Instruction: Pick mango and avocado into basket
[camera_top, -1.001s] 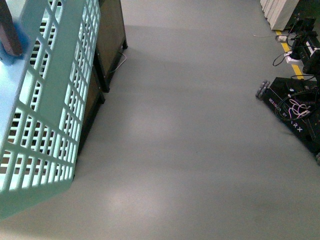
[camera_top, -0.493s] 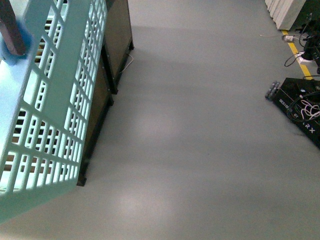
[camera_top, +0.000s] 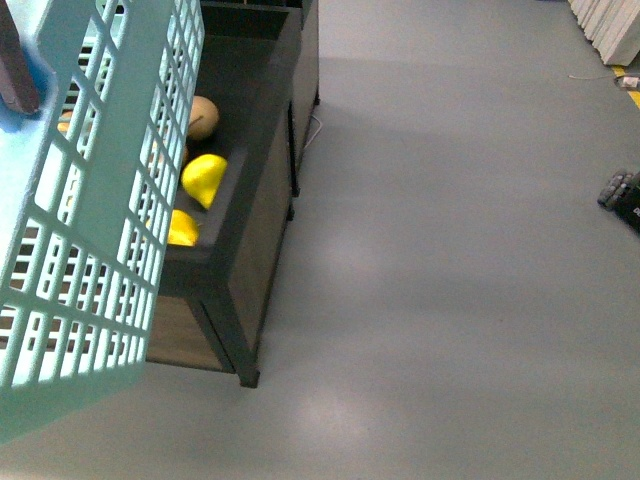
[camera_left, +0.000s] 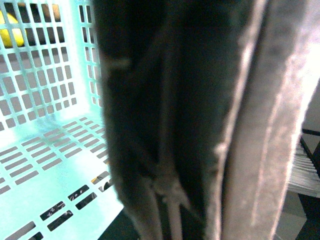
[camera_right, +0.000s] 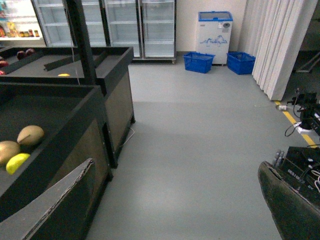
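The light teal basket (camera_top: 90, 200) hangs tilted at the left of the front view, its slotted wall close to the camera and its brown handle (camera_top: 15, 60) at the top left. My left gripper (camera_left: 220, 165) is shut on the basket's handle; its dark fingers fill the left wrist view, with the basket's empty grid bottom (camera_left: 45, 155) beside them. My right gripper (camera_right: 172, 210) is open and empty above the floor. Two bright yellow fruits (camera_top: 204, 178) lie in a dark bin behind the basket; I cannot tell if they are mangoes. No avocado shows.
A dark display stand (camera_top: 265, 210) holds the fruit, with a tan round fruit (camera_top: 203, 117) and more tan fruits (camera_right: 30, 135). Grey floor (camera_top: 450, 250) spreads to the right. A black robot base (camera_right: 302, 167) stands at the right; glass fridges (camera_right: 125, 25) and blue crates (camera_right: 199, 62) stand beyond.
The front view has swung left: the display stand with its fruit has come into view and the black robot base has slid to the right edge. The basket stays held.
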